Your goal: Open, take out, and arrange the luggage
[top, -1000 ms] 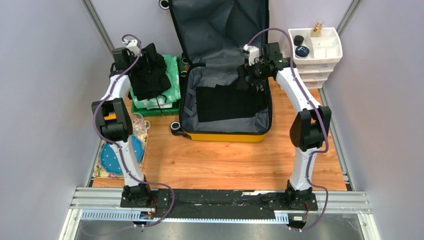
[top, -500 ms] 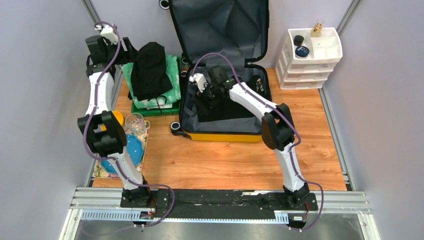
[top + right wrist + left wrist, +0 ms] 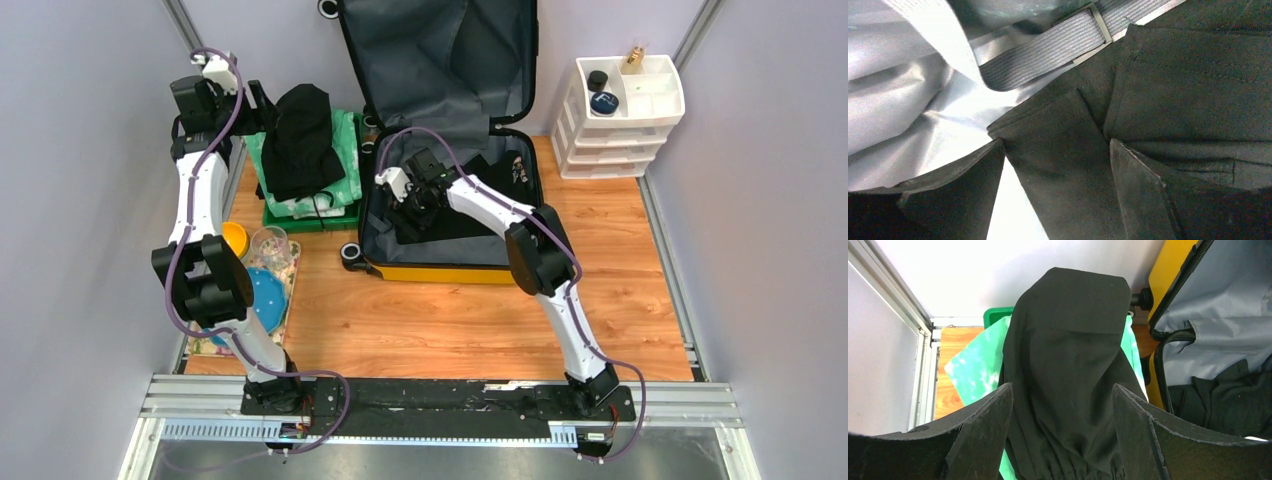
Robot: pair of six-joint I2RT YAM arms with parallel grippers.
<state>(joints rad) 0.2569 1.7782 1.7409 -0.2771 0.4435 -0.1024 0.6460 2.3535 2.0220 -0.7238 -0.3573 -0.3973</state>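
Observation:
The yellow suitcase (image 3: 450,271) lies open at the table's back, its grey-lined lid (image 3: 440,60) standing against the wall. Black folded clothes (image 3: 475,212) lie in it. My right gripper (image 3: 408,210) is low inside its left part, open, its fingers astride a corner of a black garment (image 3: 1188,90), beside a grey strap (image 3: 1048,50) and the lining (image 3: 908,115). My left gripper (image 3: 258,106) is open at the far left. It faces a black garment (image 3: 1068,340) heaped on green clothes (image 3: 975,365) in the green tray (image 3: 300,218). The suitcase's yellow edge (image 3: 1173,270) shows at the right there.
A white drawer unit (image 3: 625,110) with small bottles stands at the back right. At the left edge a patterned mat (image 3: 215,340) bears a blue plate (image 3: 268,296), a glass (image 3: 268,243) and a yellow item (image 3: 236,238). A suitcase wheel (image 3: 352,255) sticks out at its front left.
My right arm has swung from the suitcase's right side to its left part and gone lower. My left gripper has drawn back left off the black garment, which now stands heaped.

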